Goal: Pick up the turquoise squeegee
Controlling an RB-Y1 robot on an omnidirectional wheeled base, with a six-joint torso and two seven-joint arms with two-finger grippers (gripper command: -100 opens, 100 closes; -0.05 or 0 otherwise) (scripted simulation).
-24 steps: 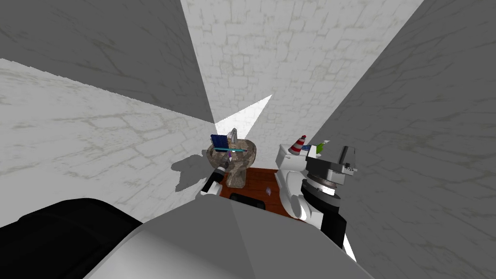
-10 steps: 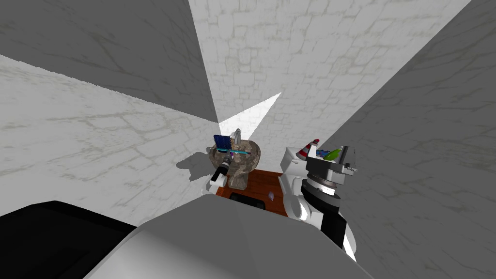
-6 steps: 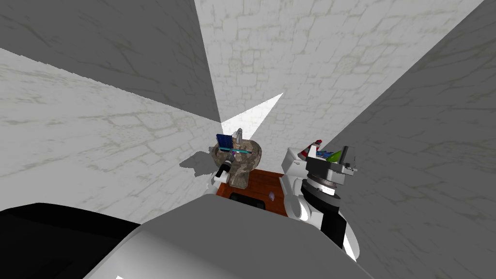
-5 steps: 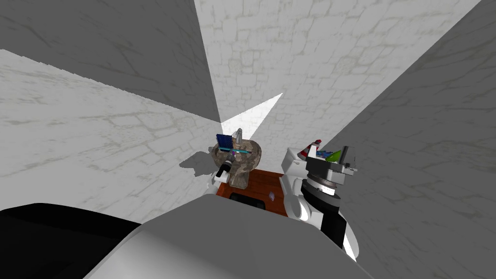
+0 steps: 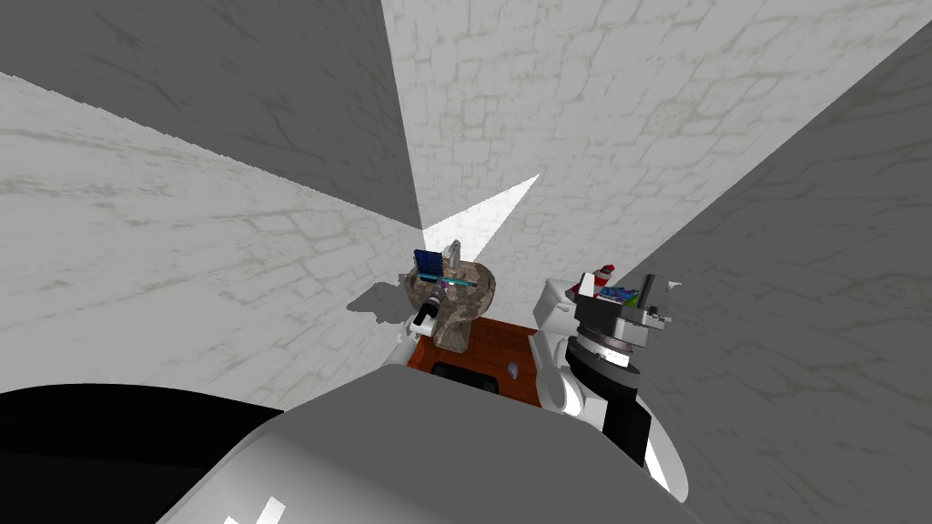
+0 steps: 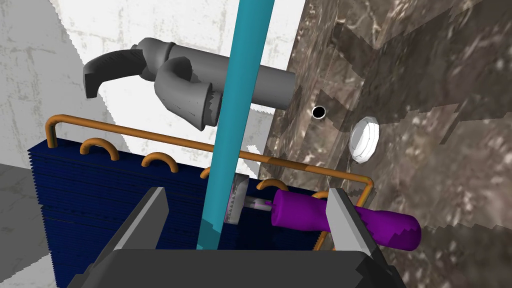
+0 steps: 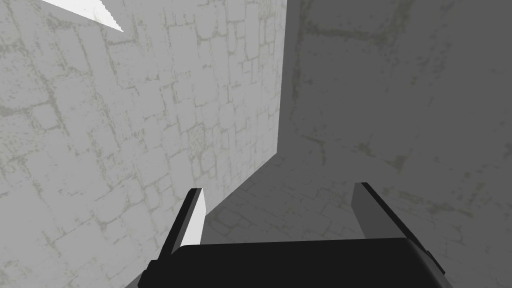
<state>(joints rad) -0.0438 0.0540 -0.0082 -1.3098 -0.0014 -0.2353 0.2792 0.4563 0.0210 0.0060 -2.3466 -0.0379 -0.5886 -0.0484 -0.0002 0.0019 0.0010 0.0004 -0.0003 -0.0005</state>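
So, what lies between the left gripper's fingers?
The squeegee: its turquoise bar and purple handle, between the left gripper's fingers, in the left wrist view.

Turquoise squeegee, purple handle, mottled brown sink

Item count:
- Squeegee: one, with one turquoise bar and one purple handle.
- Brown stone sink: one.
- Grey faucet: one.
- Dark blue ribbed block: one.
- White toilet: one.
- Red-and-white striped cone: one.
- Grippers: two, left gripper and right gripper, two fingers each.
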